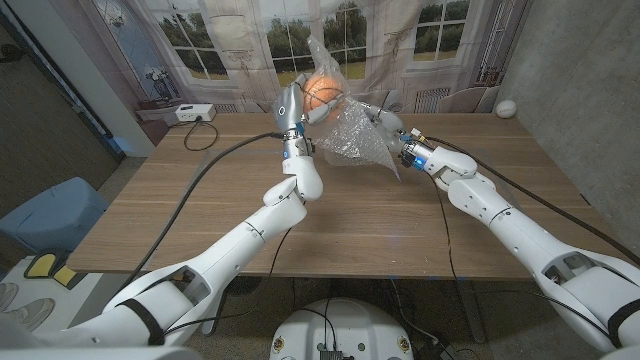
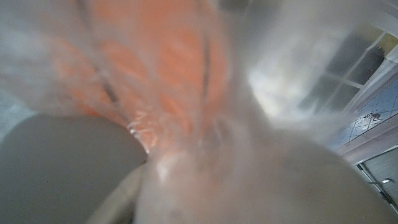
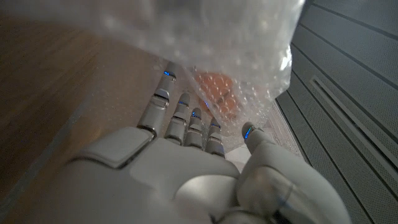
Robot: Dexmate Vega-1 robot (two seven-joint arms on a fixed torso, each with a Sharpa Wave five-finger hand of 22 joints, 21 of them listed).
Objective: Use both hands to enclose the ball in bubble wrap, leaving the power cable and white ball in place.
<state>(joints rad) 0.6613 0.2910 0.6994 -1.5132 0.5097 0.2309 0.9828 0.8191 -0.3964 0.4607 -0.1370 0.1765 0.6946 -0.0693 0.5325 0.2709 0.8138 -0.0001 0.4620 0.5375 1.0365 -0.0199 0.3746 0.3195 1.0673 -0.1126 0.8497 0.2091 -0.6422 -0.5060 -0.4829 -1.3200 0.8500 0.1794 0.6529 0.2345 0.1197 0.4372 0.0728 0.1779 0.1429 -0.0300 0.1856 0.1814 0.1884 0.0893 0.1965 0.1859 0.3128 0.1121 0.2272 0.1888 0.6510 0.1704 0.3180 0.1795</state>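
Note:
My left hand (image 1: 294, 108) holds the orange ball (image 1: 322, 94) up above the far middle of the table, with clear bubble wrap (image 1: 355, 132) draped over and around it. In the left wrist view the ball (image 2: 155, 56) is a close orange blur behind the wrap (image 2: 280, 81). My right hand (image 1: 392, 132) reaches in from the right and presses against the hanging part of the sheet. In the right wrist view that hand (image 3: 186, 146) has its fingers (image 3: 180, 115) pushed against the bubble wrap (image 3: 217, 37), with the ball (image 3: 217, 96) showing through it.
A white ball (image 1: 507, 108) lies at the far right corner of the wooden table (image 1: 320, 220). A white power strip (image 1: 193, 113) sits at the far left, and its black cable (image 1: 205, 140) loops across the tabletop. Windows and a curtain stand behind.

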